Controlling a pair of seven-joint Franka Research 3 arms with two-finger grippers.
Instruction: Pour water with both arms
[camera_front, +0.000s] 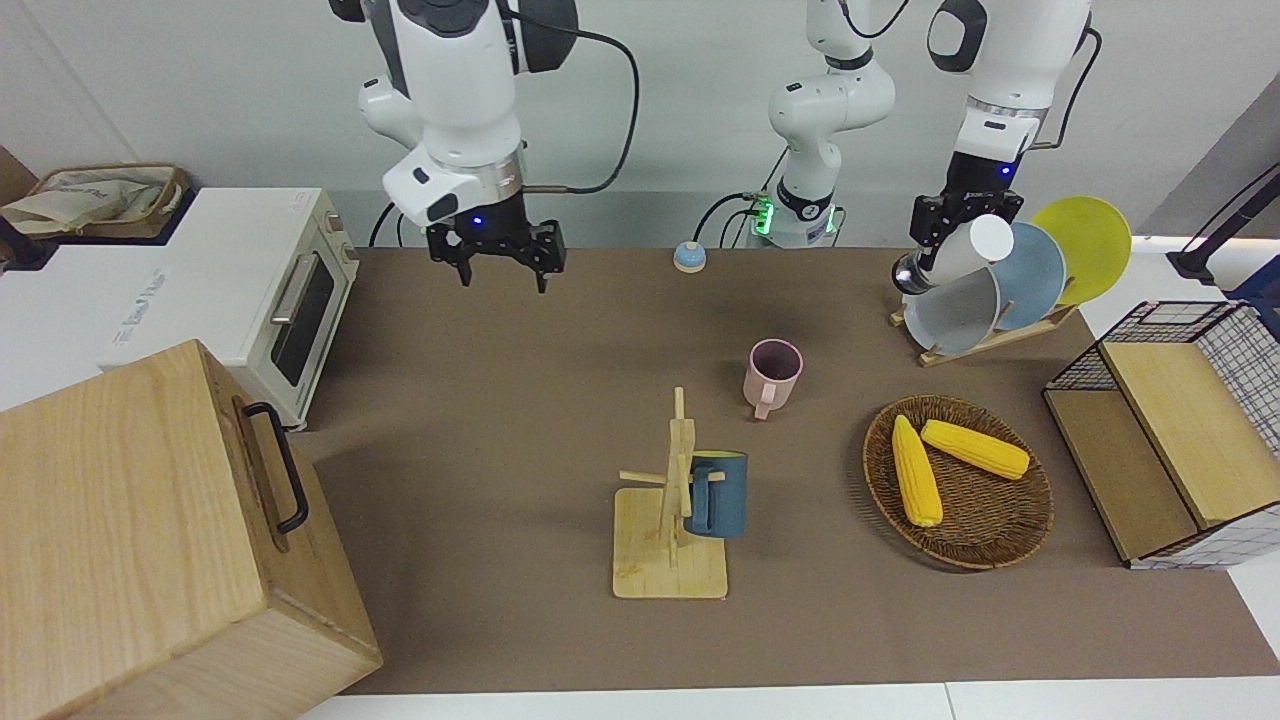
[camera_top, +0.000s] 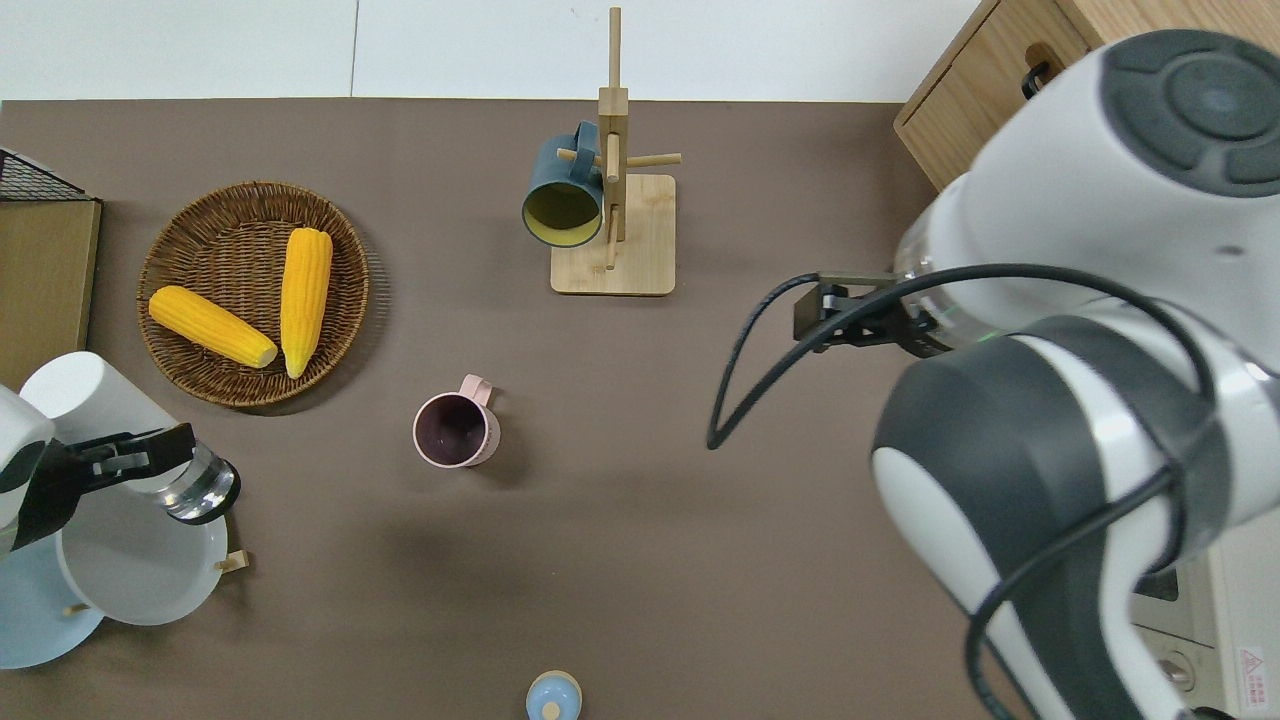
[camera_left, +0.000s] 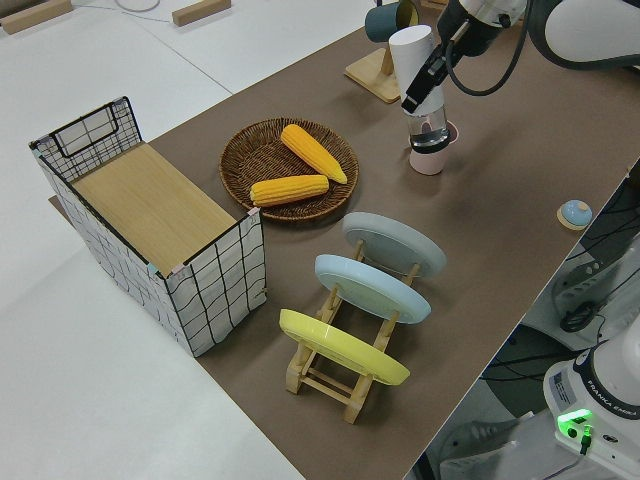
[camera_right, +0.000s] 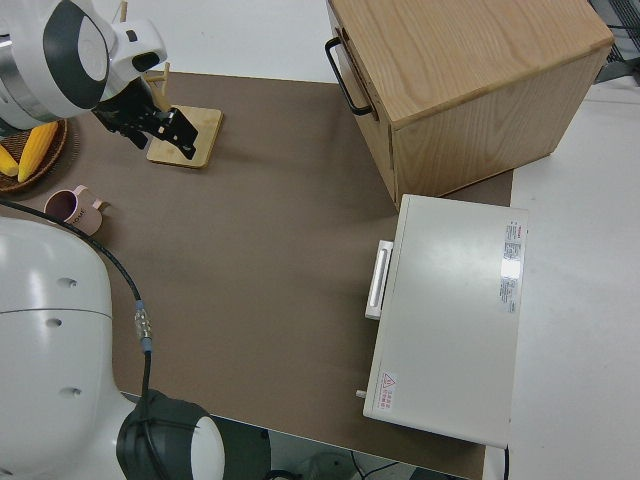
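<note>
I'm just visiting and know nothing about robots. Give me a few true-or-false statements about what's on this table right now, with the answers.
1. The left hand holds a white bottle. True.
2. The pink cup hangs on the wooden stand. False: it stands on the table; the dark blue cup hangs there.
3. Two corn cobs lie in the wicker basket. True.
4. The right hand grips a plate. False: it is open and empty.

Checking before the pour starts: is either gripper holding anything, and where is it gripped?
The left gripper holds a white bottle around its middle, tilted. The right gripper is open and holds nothing.
</note>
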